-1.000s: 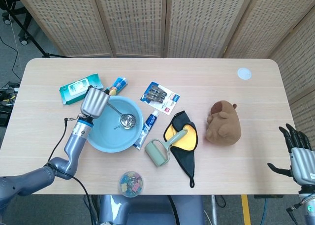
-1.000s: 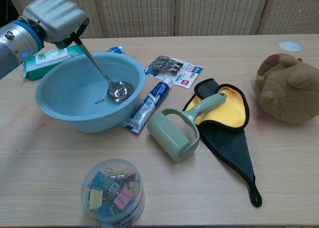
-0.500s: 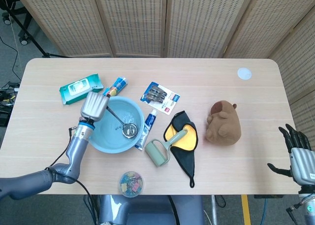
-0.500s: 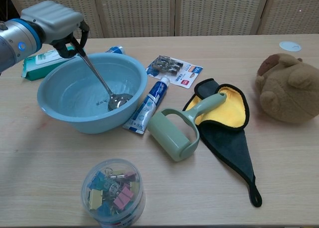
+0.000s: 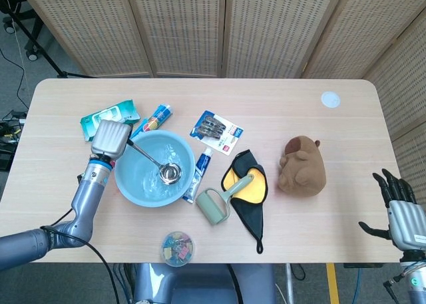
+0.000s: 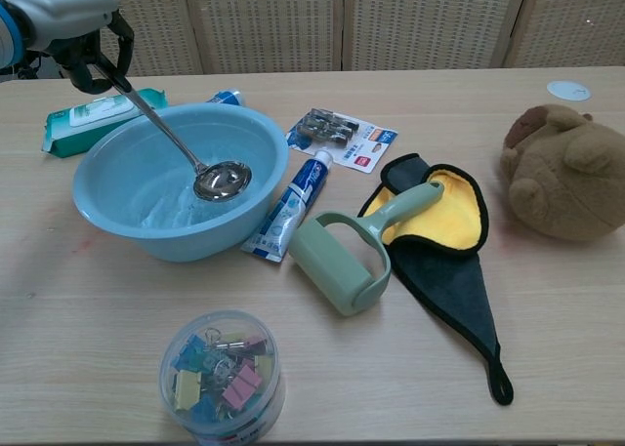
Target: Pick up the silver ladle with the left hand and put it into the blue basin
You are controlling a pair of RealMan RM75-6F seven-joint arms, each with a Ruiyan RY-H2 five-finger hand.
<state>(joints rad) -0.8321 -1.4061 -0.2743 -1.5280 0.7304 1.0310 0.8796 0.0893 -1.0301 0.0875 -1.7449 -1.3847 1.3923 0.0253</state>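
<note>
The silver ladle (image 5: 169, 173) lies with its bowl inside the blue basin (image 5: 138, 187), its handle slanting up and left over the rim. My left hand (image 5: 110, 139) holds the top of that handle just outside the basin's left edge. In the chest view the left hand (image 6: 66, 19) sits at the top left, fingers curled round the handle end, and the ladle (image 6: 221, 181) bowl hangs just over the floor of the basin (image 6: 146, 233). My right hand (image 5: 399, 212) hovers off the table's right front corner, fingers spread, holding nothing.
A green wipes pack (image 5: 108, 118) lies behind the left hand. Toothpaste tubes (image 5: 204, 168), a clip card (image 5: 217, 132), a green lint roller (image 5: 214, 205) on a black-and-yellow cloth (image 5: 250, 192), a brown plush toy (image 5: 301, 165) and a jar of clips (image 5: 177, 247) surround the basin.
My left hand has drawn back to the left, tilting the handle lower over the rim. The ladle's bowl has slid leftward inside the basin. The right hand has barely moved.
</note>
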